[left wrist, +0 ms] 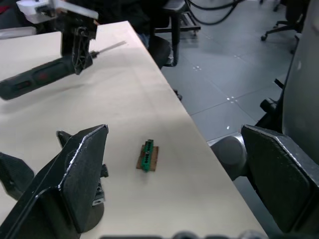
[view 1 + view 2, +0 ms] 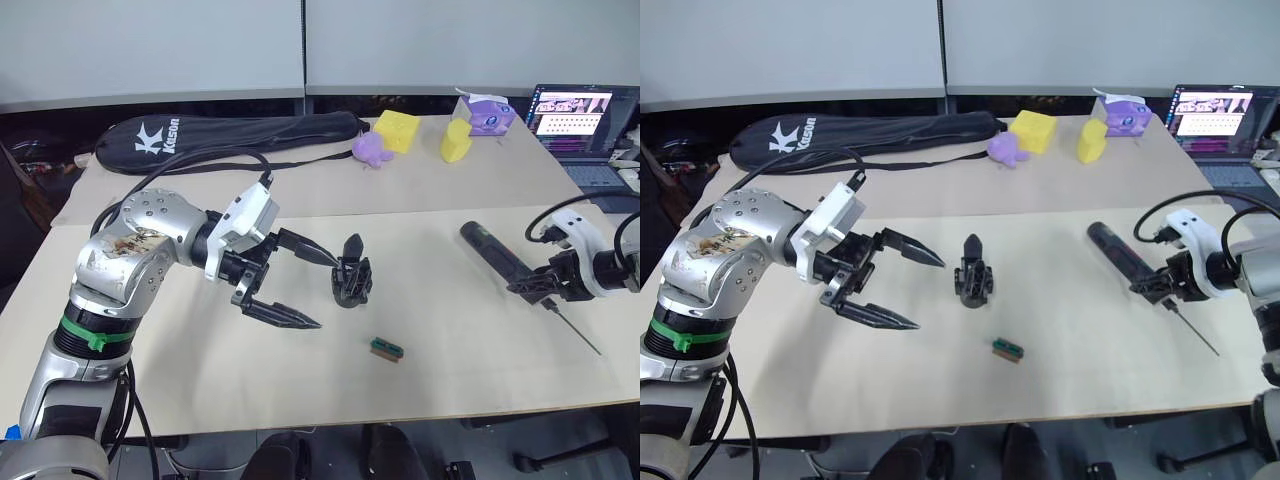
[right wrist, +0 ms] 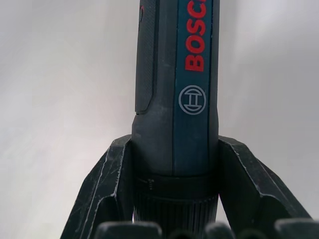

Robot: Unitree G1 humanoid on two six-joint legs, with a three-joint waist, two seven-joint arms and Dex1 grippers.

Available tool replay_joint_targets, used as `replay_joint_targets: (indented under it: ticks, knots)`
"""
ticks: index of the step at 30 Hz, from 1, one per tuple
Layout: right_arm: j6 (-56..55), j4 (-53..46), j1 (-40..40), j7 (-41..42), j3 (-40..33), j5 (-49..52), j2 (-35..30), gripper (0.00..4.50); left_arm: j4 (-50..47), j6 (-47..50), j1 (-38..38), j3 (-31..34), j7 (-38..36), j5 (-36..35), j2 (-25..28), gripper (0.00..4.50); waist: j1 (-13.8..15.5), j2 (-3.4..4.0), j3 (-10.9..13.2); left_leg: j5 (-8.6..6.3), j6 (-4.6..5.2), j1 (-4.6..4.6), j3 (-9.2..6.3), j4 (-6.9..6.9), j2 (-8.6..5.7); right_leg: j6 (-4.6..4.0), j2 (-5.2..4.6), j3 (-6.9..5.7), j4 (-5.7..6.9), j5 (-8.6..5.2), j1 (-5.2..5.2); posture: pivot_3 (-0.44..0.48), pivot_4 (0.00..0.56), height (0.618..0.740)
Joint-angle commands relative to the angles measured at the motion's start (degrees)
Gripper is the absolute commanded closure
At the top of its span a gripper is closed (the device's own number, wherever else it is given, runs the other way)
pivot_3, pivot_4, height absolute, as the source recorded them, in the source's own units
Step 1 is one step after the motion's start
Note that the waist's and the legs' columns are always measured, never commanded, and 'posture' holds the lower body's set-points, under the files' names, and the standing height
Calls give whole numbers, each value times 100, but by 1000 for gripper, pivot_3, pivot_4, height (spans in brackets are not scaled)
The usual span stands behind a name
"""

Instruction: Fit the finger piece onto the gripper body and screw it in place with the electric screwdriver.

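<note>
Right now my right gripper (image 2: 548,283) is clamped around the dark grey cylindrical electric screwdriver (image 2: 497,257), whose thin metal bit (image 2: 577,331) slants down onto the beige tabletop (image 2: 420,380), well to the right of the small black gripper body (image 2: 352,277). That body stands upright with one pointed finger up. My left gripper (image 2: 300,290) hovers just left of it, fingers spread wide and empty. Near the body's front lies a tiny green-and-brown rectangular piece (image 2: 386,348).
</note>
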Motion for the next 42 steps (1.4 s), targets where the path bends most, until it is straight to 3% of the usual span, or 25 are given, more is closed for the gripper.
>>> replay_joint_targets:
  ticks: [1, 3, 5, 7, 9, 17, 22, 25, 30, 33, 38, 40, 42]
  knots:
    - [-949, -358, 285, 284, 189, -380, -171, 2579, -12, -313, -80, -44, -49, 116, 17, 0, 16, -1, 0, 0, 0, 0, 0, 3, 0, 0, 0, 0, -1, 0, 3, 0, 150, 723]
    - [-868, -364, 304, 344, 236, -458, -120, 2579, 10, -383, -80, -82, -67, 153, 18, 0, 18, 1, 1, 0, 1, 0, 4, 6, -5, 0, -4, 8, 1, 0, 1, 0, 150, 723]
    - [-719, -314, 257, 374, 309, -532, -23, 1518, -5, -396, -78, -99, -71, 158, 21, 0, 17, 0, 1, 0, 1, 3, 10, 6, -6, 0, -5, 20, 9, 0, -2, 0, 150, 723]
    - [-871, -265, 227, 461, 417, -694, 9, 871, -44, -377, -78, -112, -64, 138, 31, 0, 17, 0, 1, 0, 0, 6, 9, 6, -2, 0, -3, 18, 13, 0, -2, 0, 150, 723]
    - [-335, -297, -6, 868, 793, -930, -15, 95, -102, -361, -55, -110, -64, 110, 67, 0, 15, 0, 1, 0, 0, 7, 9, 6, -2, -1, -3, 20, 15, -1, -3, 0, 150, 723]
    - [-106, 273, -656, 1340, 1468, -1553, 430, 16, -276, -338, 93, -99, 14, 84, 121, 0, 0, -11, 1, 0, 0, 7, 6, 6, -3, -1, -3, 18, 14, -1, -1, 0, 150, 723]
    - [-36, -33, -601, 1594, 1607, -1703, 596, 1614, -381, -447, 294, -146, 29, 162, 155, 0, -10, -29, -1, 0, -3, 13, 3, 7, -2, -1, -2, 16, 21, -1, 1, 0, 150, 723]
    - [-541, -51, -588, 1568, 1542, -1831, 585, 2521, -439, -536, 468, -234, 32, 244, 159, 0, -10, -30, -1, 2, -7, 14, -2, 6, -1, -2, 0, 12, 23, -1, 0, 0, 150, 723]
    - [-1746, -213, -632, 1369, 1003, -1683, 414, 2580, -517, -703, 884, -375, 9, 408, 238, 0, -32, -29, 0, 3, -9, 15, 0, 5, 0, -2, 0, 15, 23, -1, -2, 0, 150, 723]
    - [-3050, -1084, -242, 1060, 137, -1258, 51, 2580, -543, -828, 1236, -412, 11, 434, 247, 0, -17, -3, 15, 4, -11, 9, 2, 3, -1, -2, -1, 20, 28, -2, -13, 0, 150, 723]
    - [-1616, -3758, 2044, 909, -2591, 426, 172, 2580, -486, -1331, 1891, -395, 203, 612, 133, 0, 142, 11, 23, 4, -12, -6, -6, 0, 3, -1, -2, 15, 30, -2, -24, 0, 150, 723]
    - [-1273, -4761, 2976, 456, -3520, 855, 794, 2580, -293, -1767, 2175, -381, 607, 788, -250, 0, 198, 5, 20, 3, -11, -3, -22, 0, 6, -2, -2, 6, 26, -2, -8, 0, 150, 723]
    - [-749, -5549, 3378, -430, -4146, 1391, 1672, 2580, -128, -1918, 2358, -424, 822, 903, -476, 0, 260, -13, 14, -1, -5, 3, -28, 4, 5, -2, -10, 12, 9, -2, 7, 0, 150, 723]
